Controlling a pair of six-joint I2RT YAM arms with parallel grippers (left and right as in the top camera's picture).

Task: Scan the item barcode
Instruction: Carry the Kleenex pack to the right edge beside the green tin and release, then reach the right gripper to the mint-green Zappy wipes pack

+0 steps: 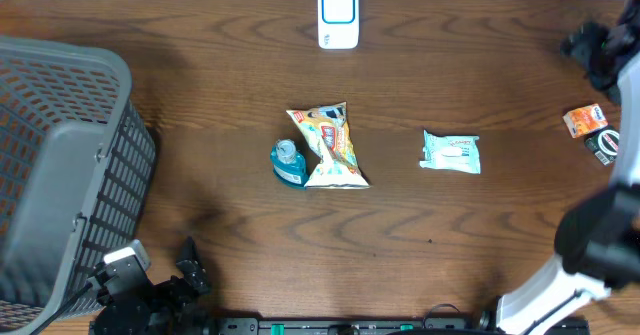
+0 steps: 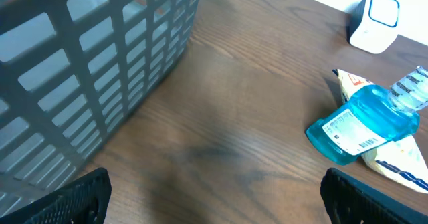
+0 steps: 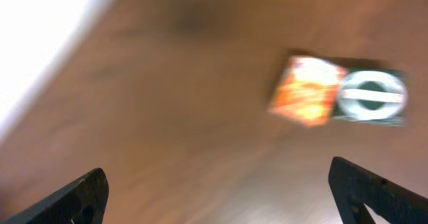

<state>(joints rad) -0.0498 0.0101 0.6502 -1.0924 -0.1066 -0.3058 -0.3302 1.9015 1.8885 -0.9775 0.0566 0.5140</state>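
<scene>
- White scanner (image 1: 338, 16) with a blue-framed face stands upright at the far edge of the desk (image 1: 200, 75).
- Small orange packet (image 1: 584, 121) lies flat on the right side, touching a dark green packet (image 1: 603, 143).

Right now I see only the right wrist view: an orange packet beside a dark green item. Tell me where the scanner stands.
Observer: The white scanner stands at the middle of the table's far edge, well left of your orange packet.
Operator: List what lies between them.
Observer: A pale teal pouch; a snack bag lies against a blue bottle in front of the scanner.
Operator: Report the bottle's barcode.
Observer: The left wrist view shows its barcode label facing up.
</scene>
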